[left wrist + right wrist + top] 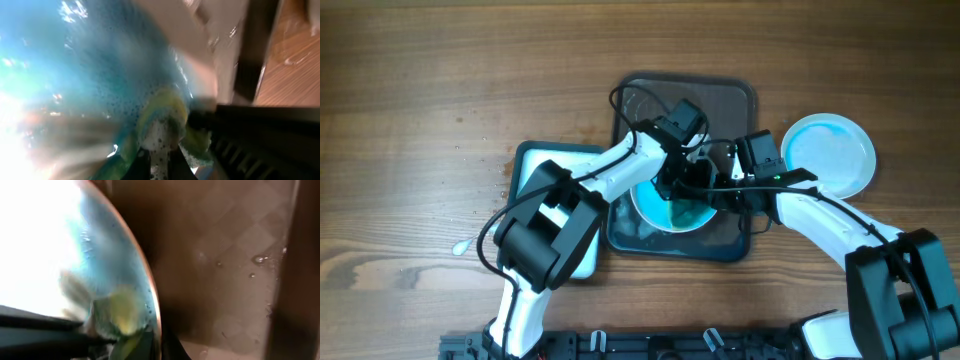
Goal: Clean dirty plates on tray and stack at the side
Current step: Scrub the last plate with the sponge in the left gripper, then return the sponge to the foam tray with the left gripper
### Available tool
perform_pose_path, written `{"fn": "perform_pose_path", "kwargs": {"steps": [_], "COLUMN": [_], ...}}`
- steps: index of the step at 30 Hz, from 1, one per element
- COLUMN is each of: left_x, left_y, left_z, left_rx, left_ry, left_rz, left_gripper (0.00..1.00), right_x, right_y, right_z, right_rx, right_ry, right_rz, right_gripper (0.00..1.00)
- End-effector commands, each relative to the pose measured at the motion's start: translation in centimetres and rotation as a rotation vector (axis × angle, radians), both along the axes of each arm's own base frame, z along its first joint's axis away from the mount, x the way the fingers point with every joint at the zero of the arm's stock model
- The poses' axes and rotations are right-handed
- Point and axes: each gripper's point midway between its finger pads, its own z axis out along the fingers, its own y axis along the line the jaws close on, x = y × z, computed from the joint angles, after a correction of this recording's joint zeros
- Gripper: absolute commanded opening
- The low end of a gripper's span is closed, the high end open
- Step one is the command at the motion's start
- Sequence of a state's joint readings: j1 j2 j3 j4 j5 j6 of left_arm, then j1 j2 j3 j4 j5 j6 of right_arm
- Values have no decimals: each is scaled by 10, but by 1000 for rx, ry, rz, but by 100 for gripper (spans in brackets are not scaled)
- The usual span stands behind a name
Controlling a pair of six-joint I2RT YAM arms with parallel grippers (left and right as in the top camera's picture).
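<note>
Sponge (162, 125), yellow-green and foamy, sits pinched in the closed jaws of the left gripper (160, 160) and is pressed flat against the wet face of a blue plate (655, 212). The right gripper (708, 197) comes in from the opposite side. Its jaws appear closed on the plate's rim (150, 300), though the right wrist view is too close and blurred to be sure. The plate seems tipped up off the floor of the dark tray (720, 100), which is beaded with water.

The plate therefore lies between the two arms, with the sponge on its left face and the holding jaws at its right edge. Soap on the blue surface suggests the scrub is not yet finished.

Beyond the tray's right wall, a second blue plate (828, 153) lies flat on the wooden surface (420, 80), marking the likely stacking spot. It is on the right arm's side and well apart from the left arm, so the carry looks like the right arm's job. A pale basin (535, 150) sits against the tray's left wall, beneath the left arm.
</note>
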State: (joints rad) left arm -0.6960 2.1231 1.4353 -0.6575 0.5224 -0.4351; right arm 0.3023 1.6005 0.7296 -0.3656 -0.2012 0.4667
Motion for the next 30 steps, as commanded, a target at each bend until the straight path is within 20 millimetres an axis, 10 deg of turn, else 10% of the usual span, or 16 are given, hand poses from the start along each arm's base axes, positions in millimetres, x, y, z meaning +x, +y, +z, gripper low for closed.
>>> {"fn": "perform_pose_path", "kwargs": {"steps": [1, 8, 13, 18, 20, 23, 30], "left_x": [0, 28, 14, 0, -4, 4, -6], "left_y": [42, 174, 297, 319, 308, 300, 339], "left_z": [4, 138, 160, 71, 62, 87, 200], "left_rx": [135, 242, 537, 582, 520, 417, 303], "left_ry": [26, -182, -183, -74, -42, -79, -265], "left_rz": [60, 359, 734, 843, 805, 758, 949], "left_gripper": [4, 4, 4, 14, 39, 100, 100], "right_x": [-12, -14, -10, -6, -1, 5, 32], "right_y": [-11, -11, -10, 7, 6, 11, 101], "right_z": [-16, -16, -15, 17, 51, 110, 206], "right_rx": [-68, -69, -71, 7, -23, -129, -273], "right_ry": [45, 50, 25, -27, -97, -212, -650], "right_rz": [11, 12, 42, 140, 162, 236, 468], "right_gripper": [4, 4, 4, 4, 4, 4, 4]}}
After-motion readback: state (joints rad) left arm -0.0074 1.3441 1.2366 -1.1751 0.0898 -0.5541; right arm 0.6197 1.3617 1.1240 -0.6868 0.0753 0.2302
